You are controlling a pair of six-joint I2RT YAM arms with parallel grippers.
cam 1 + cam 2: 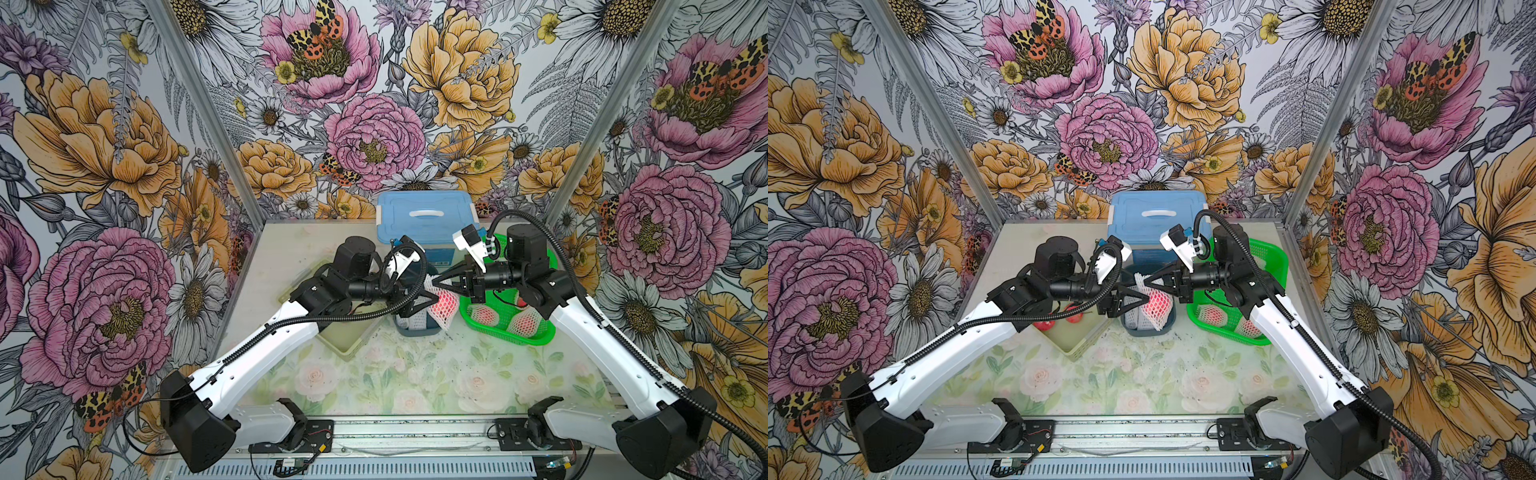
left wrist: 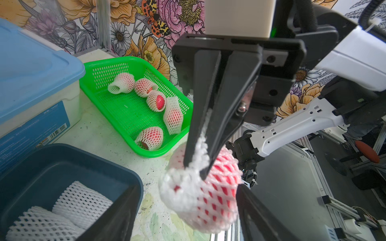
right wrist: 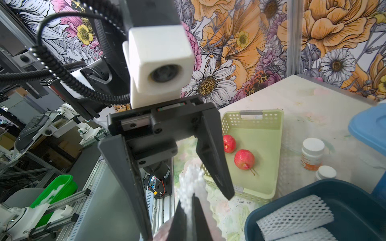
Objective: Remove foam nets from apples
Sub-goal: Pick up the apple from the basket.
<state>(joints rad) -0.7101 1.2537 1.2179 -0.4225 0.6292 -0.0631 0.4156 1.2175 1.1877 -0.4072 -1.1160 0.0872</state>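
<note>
A red apple in a white foam net (image 2: 211, 200) hangs over the right edge of the dark blue bin (image 1: 415, 330); both top views show it (image 1: 1158, 305). My right gripper (image 3: 189, 200) is shut on the net's frilly end (image 2: 201, 146), and in a top view it reaches in from the right (image 1: 436, 281). My left gripper (image 2: 188, 192) is open. Its fingers (image 2: 250, 208) stand either side of the netted apple, with a gap on the bin side. Several netted apples (image 2: 151, 137) lie in the green basket (image 2: 100, 62). Two bare apples (image 3: 244, 159) lie in the pale green tray (image 3: 261, 113).
Empty foam nets (image 2: 81, 204) lie in the dark blue bin (image 3: 313, 187). A blue-lidded box (image 1: 424, 212) stands at the back behind the bin. Two white pill bottles (image 3: 312, 153) stand between the tray and the box. The green basket (image 1: 536, 336) sits under my right arm.
</note>
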